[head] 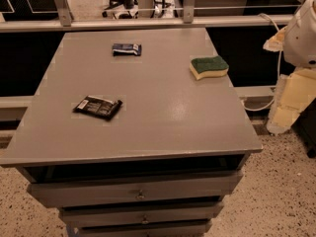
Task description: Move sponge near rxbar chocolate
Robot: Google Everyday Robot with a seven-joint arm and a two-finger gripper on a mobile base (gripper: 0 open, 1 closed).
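Note:
The sponge [209, 66], dark green on top with a pale yellow body, lies near the right edge of the grey table top [158, 117], toward the back. The rxbar chocolate [98, 106], a flat black wrapper with white markings, lies at the front left of the table. My gripper [291, 100] hangs at the far right of the camera view, beside the table and above its top level, under the white arm housing [302, 31]. It is well to the right of the sponge and holds nothing that I can see.
A smaller dark blue wrapped bar [126, 49] lies at the back centre of the table. The table has drawers [140, 194] in front. A rail [148, 22] runs behind it. Speckled floor lies to the right.

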